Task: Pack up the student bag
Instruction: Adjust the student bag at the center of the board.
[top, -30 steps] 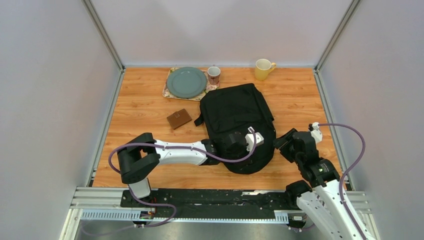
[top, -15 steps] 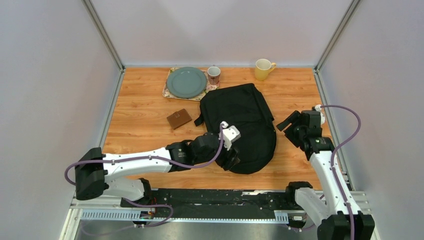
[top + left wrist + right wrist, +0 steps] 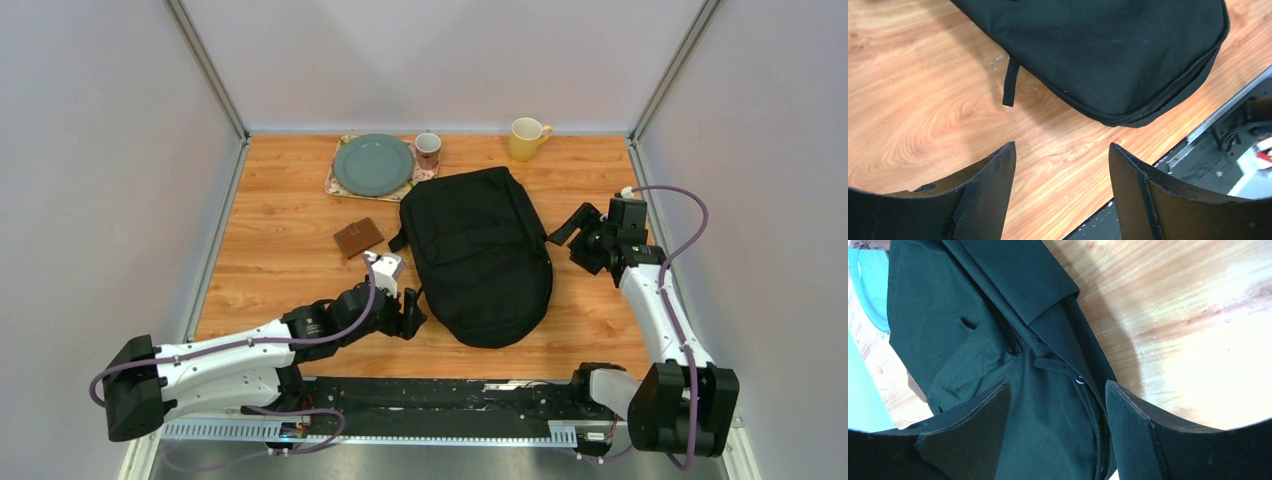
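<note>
Left gripper (image 3: pixel 412 318) drawn back off the student bag (image 3: pixel 480 255) — spread open, right gripper (image 3: pixel 562 233) just beside its right edge — likewise apart

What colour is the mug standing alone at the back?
Yellow; the mug shows best in the top external view.

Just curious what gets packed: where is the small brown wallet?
In the top view, the brown wallet lies left of the student bag, nearer than the green plate.
</note>
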Controlling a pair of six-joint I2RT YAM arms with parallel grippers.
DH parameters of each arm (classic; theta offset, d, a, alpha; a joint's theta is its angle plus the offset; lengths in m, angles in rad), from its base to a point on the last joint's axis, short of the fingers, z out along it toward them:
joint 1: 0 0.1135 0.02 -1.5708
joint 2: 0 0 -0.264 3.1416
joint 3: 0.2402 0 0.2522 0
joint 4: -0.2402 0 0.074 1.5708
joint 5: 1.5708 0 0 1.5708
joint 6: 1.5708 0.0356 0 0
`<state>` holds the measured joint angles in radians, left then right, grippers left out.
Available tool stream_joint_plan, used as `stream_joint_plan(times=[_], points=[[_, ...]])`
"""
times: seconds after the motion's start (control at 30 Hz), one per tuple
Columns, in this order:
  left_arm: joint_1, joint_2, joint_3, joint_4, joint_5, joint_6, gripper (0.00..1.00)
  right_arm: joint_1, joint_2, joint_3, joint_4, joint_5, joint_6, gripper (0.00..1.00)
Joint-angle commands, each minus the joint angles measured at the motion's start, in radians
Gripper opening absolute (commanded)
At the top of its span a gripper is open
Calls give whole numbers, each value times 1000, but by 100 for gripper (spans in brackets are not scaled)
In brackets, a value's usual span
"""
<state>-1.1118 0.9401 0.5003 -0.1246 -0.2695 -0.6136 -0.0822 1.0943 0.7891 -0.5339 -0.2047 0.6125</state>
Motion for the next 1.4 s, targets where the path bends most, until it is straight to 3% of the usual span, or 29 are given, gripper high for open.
stream_joint_plan(times=[0.0, 0.23, 0.47, 0.53, 1.0, 1.03, 1.07, 1.13, 1.17, 1.23, 1.27, 1.37], points=[[76, -49, -49, 104, 87, -176, 76, -5, 71, 90, 12, -56, -71, 72], [132, 2, -68, 189, 183, -248, 77, -5, 144, 137, -17, -120, -106, 71], [173, 92, -147, 440, 263, -389, 77, -5, 170, 134, -11, -122, -117, 71], [185, 150, -144, 454, 295, -411, 78, -5, 183, 134, -9, -133, -112, 71], [213, 495, -203, 974, 438, -632, 78, -5, 182, 93, 14, -174, -102, 70], [217, 506, -204, 999, 438, -634, 74, -5, 184, 91, 15, -174, -103, 70], [221, 516, -204, 1000, 441, -629, 60, -5, 184, 90, 15, -173, -105, 70], [234, 523, -206, 975, 443, -620, 43, -7, 185, 88, 12, -165, -106, 70], [240, 522, -210, 965, 446, -611, 25, -7, 185, 90, 12, -165, -106, 70], [254, 506, -216, 910, 452, -579, 12, -7, 185, 90, 9, -167, -105, 70], [259, 484, -221, 883, 454, -560, 0, -7, 185, 90, 11, -176, -108, 70], [274, 410, -217, 713, 441, -457, 0, -7, 188, 85, 6, -212, -108, 70]])
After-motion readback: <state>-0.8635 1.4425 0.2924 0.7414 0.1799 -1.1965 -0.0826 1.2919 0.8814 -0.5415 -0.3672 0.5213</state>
